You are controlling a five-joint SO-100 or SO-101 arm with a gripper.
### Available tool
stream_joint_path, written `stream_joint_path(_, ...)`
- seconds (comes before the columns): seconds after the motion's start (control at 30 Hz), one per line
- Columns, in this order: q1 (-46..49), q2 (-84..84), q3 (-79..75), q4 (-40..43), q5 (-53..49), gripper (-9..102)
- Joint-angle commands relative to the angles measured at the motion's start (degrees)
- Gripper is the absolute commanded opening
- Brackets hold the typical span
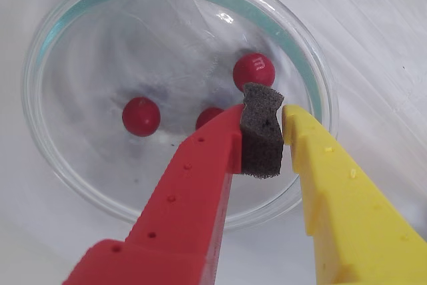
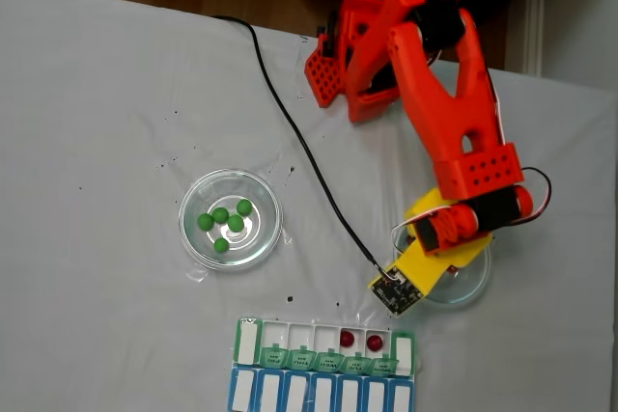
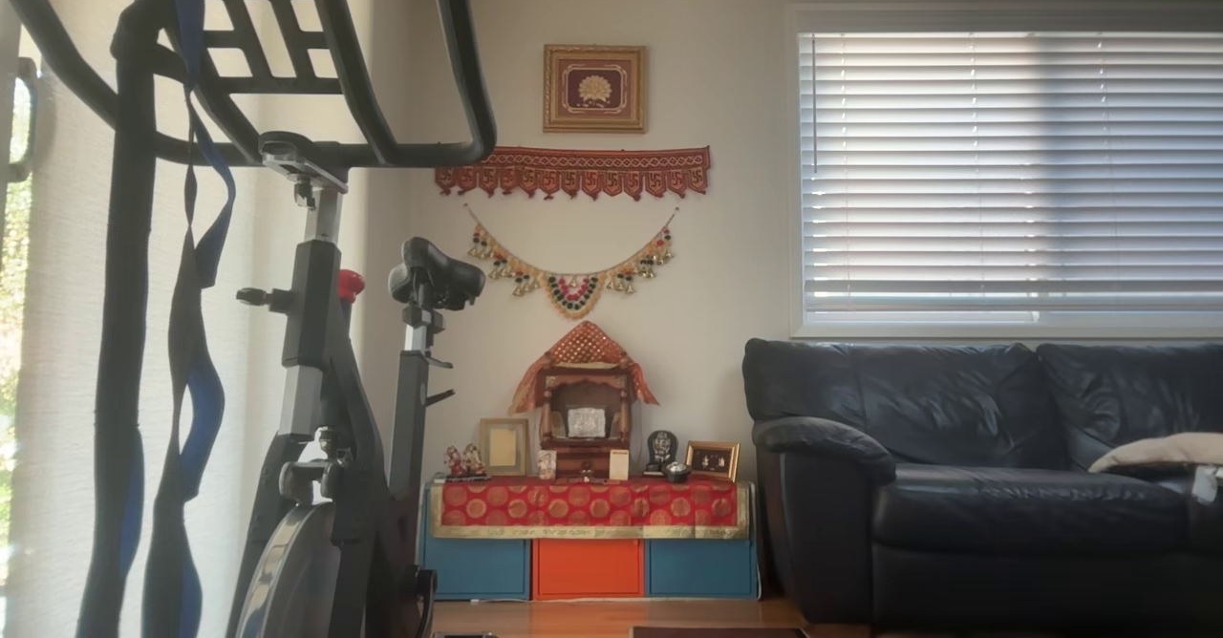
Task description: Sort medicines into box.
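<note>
In the wrist view my gripper hangs over a round clear glass dish; its red and yellow fingers are closed together on their own grey foam pad, holding no ball. Three dark red medicines lie in that dish: one just beyond the fingertips, one to the left, and one partly hidden behind the red finger. In the fixed view the box lies at the bottom edge with two red medicines in its open compartments. Several green medicines sit in the left dish.
In the fixed view the orange arm reaches from the top over the right dish. A black cable runs across the white cloth to the wrist camera board. The other view shows a room with an exercise bike and a sofa.
</note>
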Motion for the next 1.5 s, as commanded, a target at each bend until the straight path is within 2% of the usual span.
stream_joint_path(0.0,-1.0,0.8,-1.3,0.9,-0.7,3)
stream_joint_path(0.33,-1.8,-2.5,-3.0,3.5,-2.4,2)
stream_joint_path(0.63,-2.8,-2.6,-0.3,1.0,-1.6,3)
stream_joint_path(1.0,-3.3,-2.4,1.4,-0.6,-0.6,13)
stream_joint_path(1.47,-2.6,-3.3,1.4,-2.0,-1.1,19)
